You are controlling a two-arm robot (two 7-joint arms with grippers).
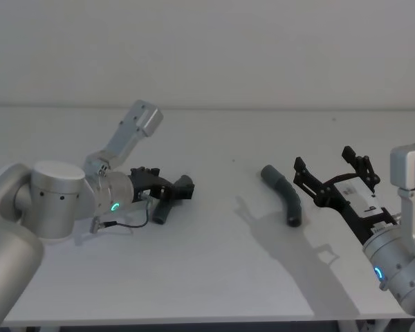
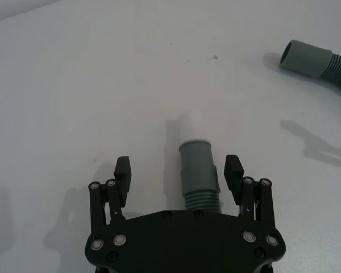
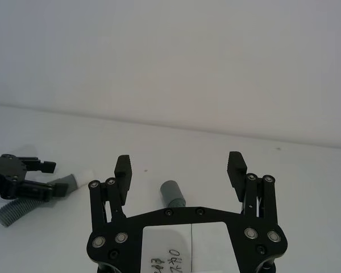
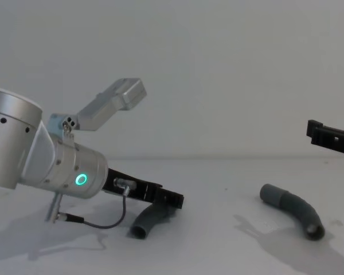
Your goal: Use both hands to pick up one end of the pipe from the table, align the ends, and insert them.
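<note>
Two arms flank a two-part hose on a white table [image 1: 214,277]. The left gripper [image 2: 179,166] lies low over the surface. Its fingers [image 2: 123,172] are spread to either side of the near hose piece [image 2: 199,176], just clear of its smooth grey cuff. The narrow white tip [image 2: 194,126] points forward past the fingertips. This arm reaches in from the left, its wrist close to the tabletop.

The right gripper [image 1: 322,159] hangs raised above the table, to the right of the second hose piece [image 1: 285,196], fingers wide apart and holding nothing. That curved piece lies flat, well apart from its partner, with its wide cuff opening [image 2: 298,55] facing the left arm's side.

Both pieces look light. Their ribbed bodies are likely to flex, so a pinch on the ribs could let an end droop or twist. The firmer cuffs behind each end appear the better hold, keeping tip and opening steady for lining up. The smooth plastic may slip under a light squeeze.
</note>
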